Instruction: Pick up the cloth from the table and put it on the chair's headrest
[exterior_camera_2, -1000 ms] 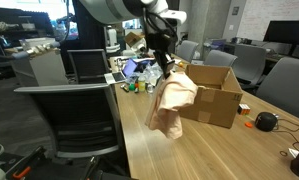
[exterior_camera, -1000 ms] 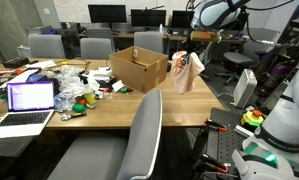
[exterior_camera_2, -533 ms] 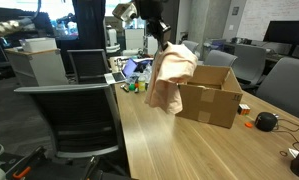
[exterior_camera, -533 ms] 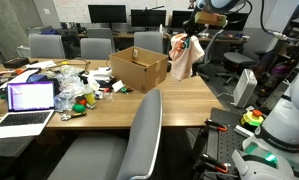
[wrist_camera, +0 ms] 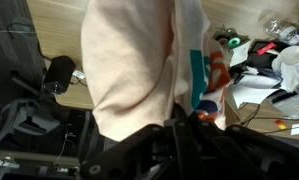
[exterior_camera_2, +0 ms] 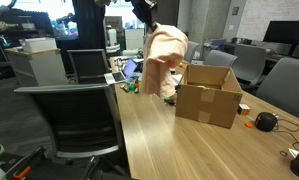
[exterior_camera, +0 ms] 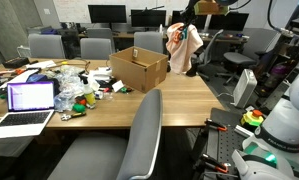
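Note:
The whitish-cream cloth (exterior_camera: 183, 48) with orange and red patches hangs from my gripper (exterior_camera: 178, 27), high above the far end of the light-brown wooden table (exterior_camera: 139, 108). It also shows hanging in an exterior view (exterior_camera_2: 163, 58) and fills the wrist view (wrist_camera: 139, 65). My gripper (wrist_camera: 185, 128) is shut on the cloth's top; in an exterior view the gripper (exterior_camera_2: 149, 20) sits at the frame's top. The large grey chair stands at the table's near side, its headrest (exterior_camera: 149, 100) well below and away from the cloth. Its back also shows in an exterior view (exterior_camera_2: 64, 90).
An open cardboard box (exterior_camera: 140, 68) stands on the table beside the cloth, also seen in an exterior view (exterior_camera_2: 208, 92). A laptop (exterior_camera: 29, 100) and toy clutter (exterior_camera: 77, 88) lie further along. Smaller grey chairs (exterior_camera: 94, 47) and monitors (exterior_camera: 107, 14) stand behind.
My gripper has lifted the cloth steadily upward, from well above the table beside the box to higher still, and the cloth now hangs higher in both exterior views.

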Action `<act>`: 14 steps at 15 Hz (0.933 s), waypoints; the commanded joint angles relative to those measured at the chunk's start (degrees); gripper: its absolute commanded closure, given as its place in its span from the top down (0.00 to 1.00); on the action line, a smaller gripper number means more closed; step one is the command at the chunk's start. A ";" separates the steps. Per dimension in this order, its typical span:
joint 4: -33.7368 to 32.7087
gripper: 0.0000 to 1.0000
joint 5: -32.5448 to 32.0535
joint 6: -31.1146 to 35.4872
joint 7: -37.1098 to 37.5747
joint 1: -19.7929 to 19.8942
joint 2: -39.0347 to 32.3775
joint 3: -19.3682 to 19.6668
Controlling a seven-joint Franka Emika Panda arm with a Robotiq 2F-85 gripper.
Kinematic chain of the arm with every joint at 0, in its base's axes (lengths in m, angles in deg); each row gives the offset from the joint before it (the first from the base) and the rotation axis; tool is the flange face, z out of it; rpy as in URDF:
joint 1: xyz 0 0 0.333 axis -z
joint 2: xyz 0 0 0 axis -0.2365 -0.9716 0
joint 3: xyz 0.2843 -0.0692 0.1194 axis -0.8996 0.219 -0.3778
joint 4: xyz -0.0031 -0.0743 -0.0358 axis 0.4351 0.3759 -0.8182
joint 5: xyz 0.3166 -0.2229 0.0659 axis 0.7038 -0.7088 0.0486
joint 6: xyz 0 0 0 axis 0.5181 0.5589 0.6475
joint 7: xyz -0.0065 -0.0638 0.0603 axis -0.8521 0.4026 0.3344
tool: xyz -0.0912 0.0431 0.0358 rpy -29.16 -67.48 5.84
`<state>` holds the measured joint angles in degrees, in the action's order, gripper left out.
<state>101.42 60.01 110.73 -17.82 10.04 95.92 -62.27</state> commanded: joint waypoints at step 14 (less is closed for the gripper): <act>-5.60 0.01 -1.21 -9.31 -16.62 -10.19 1.77 -3.42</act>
<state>97.22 56.93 103.33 -28.93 2.64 97.17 -66.73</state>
